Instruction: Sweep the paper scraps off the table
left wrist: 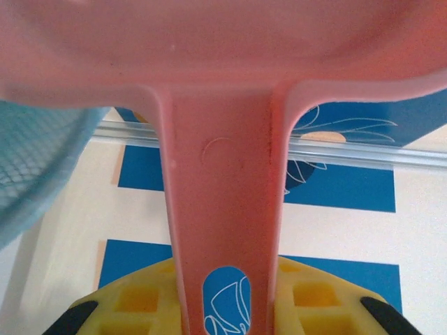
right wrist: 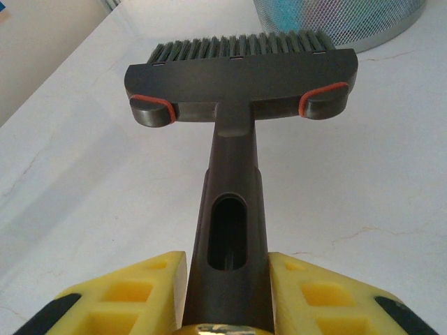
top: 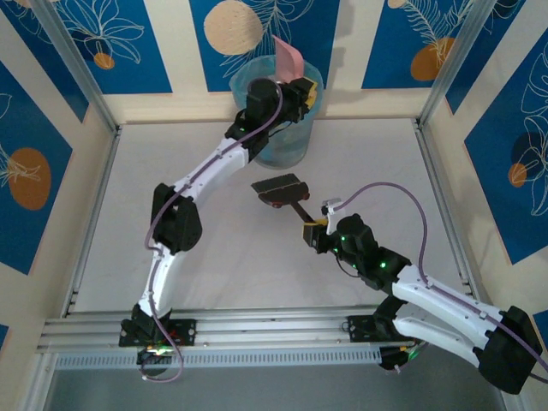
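Note:
My left gripper (top: 304, 92) is shut on the handle of a pink dustpan (top: 288, 58), held tilted up over a blue mesh bin (top: 291, 141) at the back of the table (top: 385, 171). In the left wrist view the dustpan handle (left wrist: 223, 209) runs up from between the yellow pads of the left gripper (left wrist: 223, 307), with the bin's mesh (left wrist: 35, 160) at the left. My right gripper (top: 318, 229) is shut on the handle of a dark brush (top: 278, 188) mid-table. Its bristled head (right wrist: 241, 66) points toward the bin (right wrist: 342, 21) from the right gripper (right wrist: 227, 293). The paper scraps are out of view.
Blue-and-beige patterned walls (top: 34, 171) enclose the table on the left, back and right. Metal rails (top: 257, 330) run along the near edge by the arm bases. White tabletop (right wrist: 349, 174) spreads around the brush.

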